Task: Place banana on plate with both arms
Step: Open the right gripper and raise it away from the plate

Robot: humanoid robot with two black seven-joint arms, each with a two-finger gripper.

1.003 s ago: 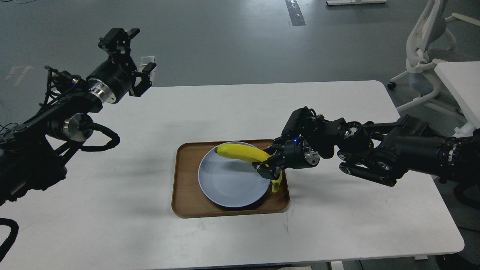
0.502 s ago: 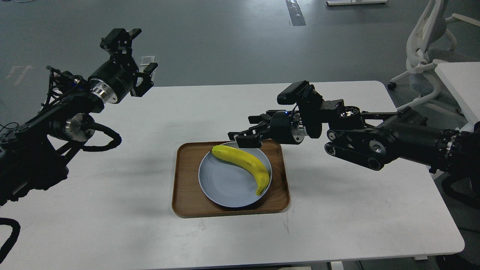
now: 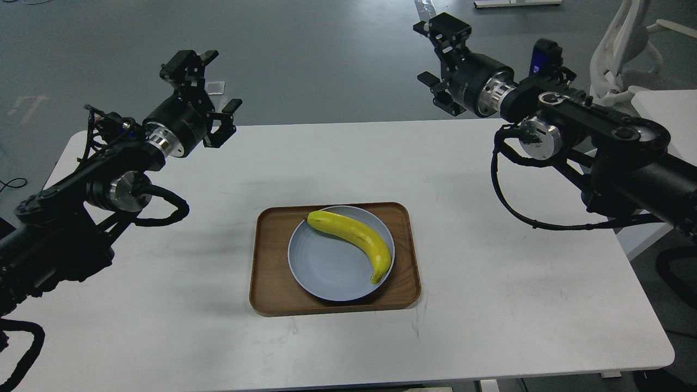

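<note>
The yellow banana (image 3: 356, 240) lies on the pale blue-grey plate (image 3: 326, 269), curving along its right half with its dark tip at the upper left. The plate rests in a brown wooden tray (image 3: 272, 267) on the white table. My left gripper (image 3: 209, 92) is raised above the table's far left edge, open and empty. My right gripper (image 3: 435, 57) is raised high beyond the table's far right edge, open and empty. Both grippers are well away from the banana.
The white table (image 3: 163, 305) bears only the tray. A white office chair (image 3: 621, 71) and a second white table (image 3: 667, 120) stand at the far right. Grey floor lies beyond the far edge.
My right gripper let go of the banana, which now lies on the plate, then rose and pulled back to the upper right. My left arm shifted slightly right.
</note>
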